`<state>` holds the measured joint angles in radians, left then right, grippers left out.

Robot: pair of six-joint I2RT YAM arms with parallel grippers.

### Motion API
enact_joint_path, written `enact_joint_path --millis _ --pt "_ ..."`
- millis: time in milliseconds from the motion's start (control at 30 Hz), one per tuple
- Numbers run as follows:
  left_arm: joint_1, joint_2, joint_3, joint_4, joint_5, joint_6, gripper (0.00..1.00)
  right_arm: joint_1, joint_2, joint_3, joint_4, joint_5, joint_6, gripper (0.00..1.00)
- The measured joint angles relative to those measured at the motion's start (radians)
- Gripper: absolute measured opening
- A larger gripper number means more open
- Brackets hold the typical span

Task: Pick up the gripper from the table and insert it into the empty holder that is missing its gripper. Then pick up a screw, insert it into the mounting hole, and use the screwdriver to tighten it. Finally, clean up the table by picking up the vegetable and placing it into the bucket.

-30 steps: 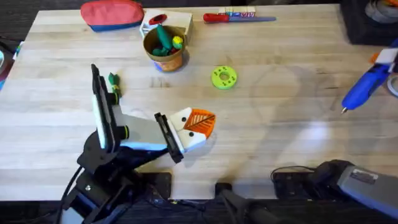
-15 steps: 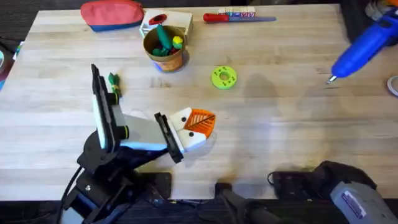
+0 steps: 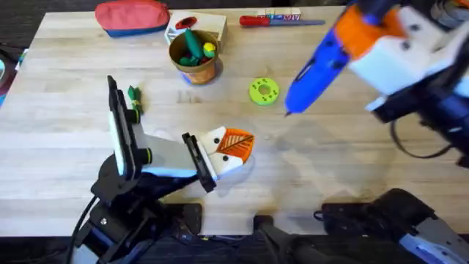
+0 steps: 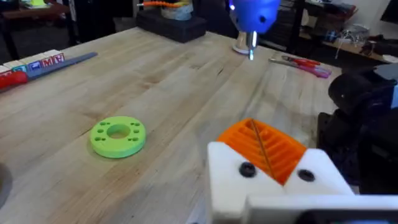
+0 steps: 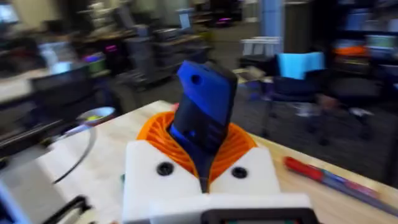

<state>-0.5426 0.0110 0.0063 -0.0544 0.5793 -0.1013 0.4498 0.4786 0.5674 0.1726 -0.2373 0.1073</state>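
The right pincer (image 3: pixel 366 37) has swung in from the bench's right edge toward the middle, carrying the screwdriver (image 3: pixel 316 67) clamped between its orange pads. A second ago the blue tool hung out by that right edge; now its thin bit points down just beside the lime-green disc (image 3: pixel 264 91), on the disc's right. I'd take that to mean the tightening step is in hand, the tool being brought over to the fitting the left arm holds.

The left pincer (image 3: pixel 229 150) has not moved over the same second. It lies near the bench's front edge, left of centre, and I cannot tell whether its white and orange fingers are open or closed, or whether they hold anything. From its own camera the screwdriver shows end on, high above the bench (image 4: pixel 155 81) and well apart from that pincer.

The bucket (image 3: pixel 193 57) stands near the back edge, left of centre, with green and yellow toys in it. The vegetable (image 3: pixel 133 94) lies toward the left edge, close against the left arm's upright link, not yet cleared away.

The holder and the orange gripper set in it I can make out as separate pieces, and two dark screws or mounting holes show clearly. The right arm itself is large and soft-edged under the camera.
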Motion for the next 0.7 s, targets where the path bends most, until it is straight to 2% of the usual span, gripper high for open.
enact_joint_path --millis 167,267,433,700 --pt "0.0 0.0 0.0 0.0 0.0 0.0 0.015 0.205 0.123 -0.024 0.151 -0.012 -0.061 0.007" --pt "0.0 0.0 0.0 0.0 0.0 0.0 0.015 0.287 0.21 -0.024 0.268 -0.015 -0.101 0.007" --pt "0.0 0.0 0.0 0.0 0.0 0.0 0.015 0.364 0.317 -0.025 0.431 -0.016 -0.132 0.007" --pt "0.0 0.0 0.0 0.0 0.0 0.0 0.015 0.421 0.426 -0.025 0.541 -0.017 -0.142 0.007"
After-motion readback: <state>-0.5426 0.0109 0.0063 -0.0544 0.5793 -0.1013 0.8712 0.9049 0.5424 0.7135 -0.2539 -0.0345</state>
